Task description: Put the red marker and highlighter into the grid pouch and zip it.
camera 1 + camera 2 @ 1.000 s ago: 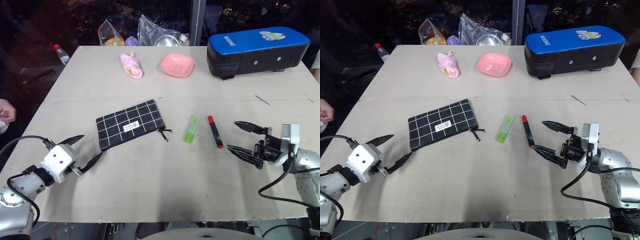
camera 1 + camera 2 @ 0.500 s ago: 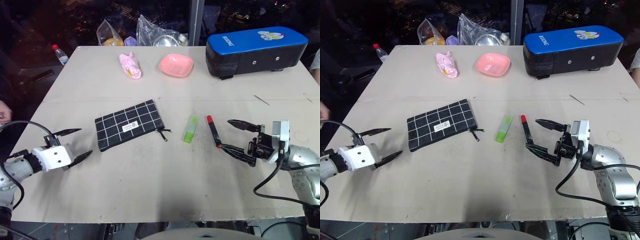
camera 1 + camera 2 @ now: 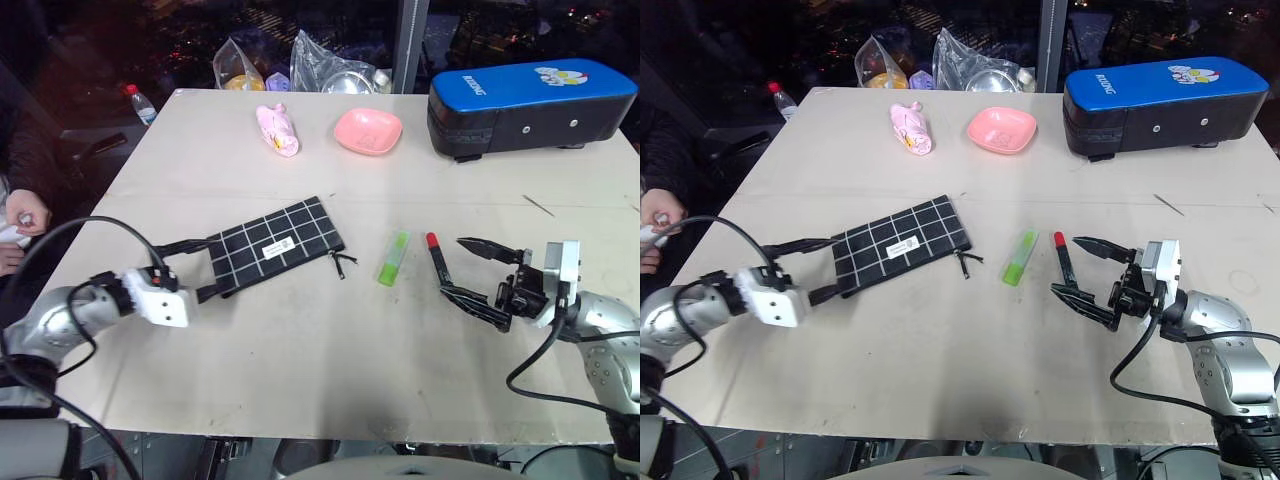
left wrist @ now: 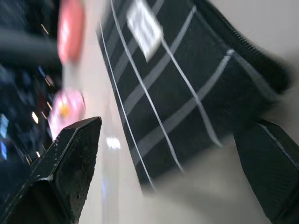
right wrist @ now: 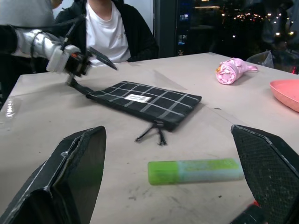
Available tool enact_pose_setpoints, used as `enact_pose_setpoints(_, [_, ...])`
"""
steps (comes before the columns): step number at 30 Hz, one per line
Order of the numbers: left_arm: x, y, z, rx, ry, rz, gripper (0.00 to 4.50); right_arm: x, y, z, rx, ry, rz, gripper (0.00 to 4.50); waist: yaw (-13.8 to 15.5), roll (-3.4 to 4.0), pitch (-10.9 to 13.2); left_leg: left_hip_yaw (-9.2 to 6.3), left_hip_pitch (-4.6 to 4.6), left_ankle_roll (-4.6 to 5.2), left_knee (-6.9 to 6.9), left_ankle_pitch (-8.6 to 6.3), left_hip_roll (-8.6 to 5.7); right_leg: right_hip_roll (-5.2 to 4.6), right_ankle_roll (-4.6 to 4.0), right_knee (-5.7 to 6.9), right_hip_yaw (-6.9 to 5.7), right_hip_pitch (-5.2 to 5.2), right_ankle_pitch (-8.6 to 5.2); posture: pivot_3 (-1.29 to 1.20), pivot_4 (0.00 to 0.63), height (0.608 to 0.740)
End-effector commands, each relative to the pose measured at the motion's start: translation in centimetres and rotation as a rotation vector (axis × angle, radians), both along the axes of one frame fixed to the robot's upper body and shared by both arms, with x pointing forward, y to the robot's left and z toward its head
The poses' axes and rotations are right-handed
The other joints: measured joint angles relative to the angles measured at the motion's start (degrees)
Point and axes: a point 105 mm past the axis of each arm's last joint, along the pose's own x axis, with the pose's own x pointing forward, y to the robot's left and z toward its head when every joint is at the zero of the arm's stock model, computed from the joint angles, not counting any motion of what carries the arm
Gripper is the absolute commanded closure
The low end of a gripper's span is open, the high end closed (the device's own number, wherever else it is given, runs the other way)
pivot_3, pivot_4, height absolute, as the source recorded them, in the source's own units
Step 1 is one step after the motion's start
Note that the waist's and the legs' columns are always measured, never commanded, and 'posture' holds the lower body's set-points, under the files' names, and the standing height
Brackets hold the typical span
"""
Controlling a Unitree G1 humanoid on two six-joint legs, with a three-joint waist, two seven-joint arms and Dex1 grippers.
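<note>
Wide open, the left claw point(image 3: 192, 268) reaches in from the left with its two black fingers straddling the near-left end of the grid pouch point(image 3: 276, 243); one finger lies just beside the pouch's far corner and the other at its near corner, and whether either touches the fabric cannot be told. It holds nothing.

That pouch lies flat, its long axis running from near-left to far-right, with the zipper pull point(image 3: 343, 263) trailing off its right end toward the highlighter point(image 3: 393, 258). To the right of the pouch the lime-green highlighter lies nearly straight away from the robot, leaning slightly right at its far end. Just beside it, the red marker point(image 3: 435, 257) also lies front to back, its red end at the far side and its near end tilted to the right.

All of this rests on a pale beige tabletop point(image 3: 300, 350). At the far edge sit a pink bundle point(image 3: 278, 130), a pink dish point(image 3: 367, 131) and a big blue-and-black case point(image 3: 530, 105), with plastic bags point(image 3: 325, 72) and a bottle point(image 3: 139, 102) behind. A person's hand point(image 3: 25, 222) shows at the left edge. Beyond is dark, with scattered lights.

On the right, the right claw point(image 3: 462, 269) is spread wide and empty, one finger just beside the marker's near end.
</note>
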Motion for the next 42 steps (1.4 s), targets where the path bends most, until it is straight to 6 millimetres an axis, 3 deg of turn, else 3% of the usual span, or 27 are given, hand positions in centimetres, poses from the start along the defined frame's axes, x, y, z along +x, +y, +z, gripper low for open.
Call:
enact_pose_setpoints(1, [0.5, -1.4, -0.1, 0.0, -0.032, -0.048, 0.05, -0.3, -0.2, 1.2, 0.003, -0.057, -0.01, 0.17, -0.32, 0.0, 0.0, 0.0, 0.01, 0.0, 0.0, 0.0, 0.0, 0.02, 0.0, 0.03, 0.0, 0.0, 0.0, 0.0, 0.15, 0.726])
enact_pose_setpoints(13, [2.6, -2.9, 0.9, -0.093, -0.162, 0.005, 0.05, -0.1, -0.6, 1.0, -0.029, -0.043, -0.042, 0.17, -0.75, -0.01, 0.01, 0.01, 0.03, 0.02, 0.03, 0.02, 0.04, 0.41, 0.03, 0.1, 0.02, 0.04, 0.0, 0.0, 0.15, 0.726])
enact_pose_setpoints(29, [5.9, -7.9, 1.6, -0.106, -0.278, 0.032, 0.05, 0.3, -0.5, 1.0, -0.026, -0.048, -0.052, 0.17, -1.03, -0.03, 0.02, 0.0, 0.03, 0.02, 0.05, 0.02, 0.03, 0.44, 0.04, 0.14, 0.02, 0.04, 0.01, 0.0, 0.15, 0.726])
enact_pose_setpoints(32, [6.2, -8.2, 1.4, -0.098, -0.282, 0.03, 0.95, 0.3, -0.5, 0.9, -0.025, -0.049, -0.055, 0.0, -1.33, -0.04, 0.02, -0.02, 0.03, 0.02, 0.06, 0.02, 0.02, 0.46, 0.04, 0.15, 0.02, 0.04, 0.01, 0.0, 0.15, 0.726])
enact_pose_setpoints(33, [6.3, -8.3, 1.3, -0.097, -0.282, 0.033, 1.43, 0.4, -0.5, 0.9, -0.024, -0.05, -0.056, 0.0, -1.72, -0.04, 0.02, -0.02, 0.03, 0.02, 0.06, 0.02, 0.02, 0.46, 0.04, 0.16, 0.02, 0.04, 0.01, 0.0, 0.15, 0.726])
enact_pose_setpoints(34, [6.4, -8.2, 1.1, -0.091, -0.28, 0.043, 2.2, 0.4, -0.5, 0.9, -0.023, -0.051, -0.058, 0.0, -1.81, -0.04, 0.02, -0.03, 0.03, 0.02, 0.06, 0.02, 0.02, 0.46, 0.04, 0.18, 0.02, 0.04, 0.01, 0.0, 0.15, 0.726])
enact_pose_setpoints(36, [6.7, -7.9, 0.8, -0.081, -0.276, 0.063, 2.44, 0.4, -0.5, 0.9, -0.021, -0.051, -0.061, 0.0, -1.9, -0.04, 0.02, -0.04, 0.03, 0.02, 0.05, 0.02, 0.03, 0.46, 0.04, 0.19, 0.02, 0.03, 0.01, 0.0, 0.15, 0.726])
enact_pose_setpoints(41, [7.2, -7.8, 0.3, -0.068, -0.274, 0.08, 4.48, 0.5, -0.4, 0.9, -0.017, -0.056, -0.064, 0.0, -1.68, -0.03, 0.01, -0.04, 0.09, 0.02, 0.06, 0.03, 0.02, 0.46, 0.04, 0.24, 0.01, 0.07, 0.01, 0.0, 0.15, 0.726])
enact_pose_setpoints(42, [7.3, -7.8, 0.3, -0.068, -0.275, 0.079, 4.48, 0.5, -0.4, 0.9, -0.016, -0.056, -0.065, 0.0, -1.69, -0.03, 0.01, -0.04, 0.14, 0.01, 0.07, 0.03, 0.01, 0.45, 0.04, 0.26, 0.01, 0.1, 0.01, 0.0, 0.15, 0.726])
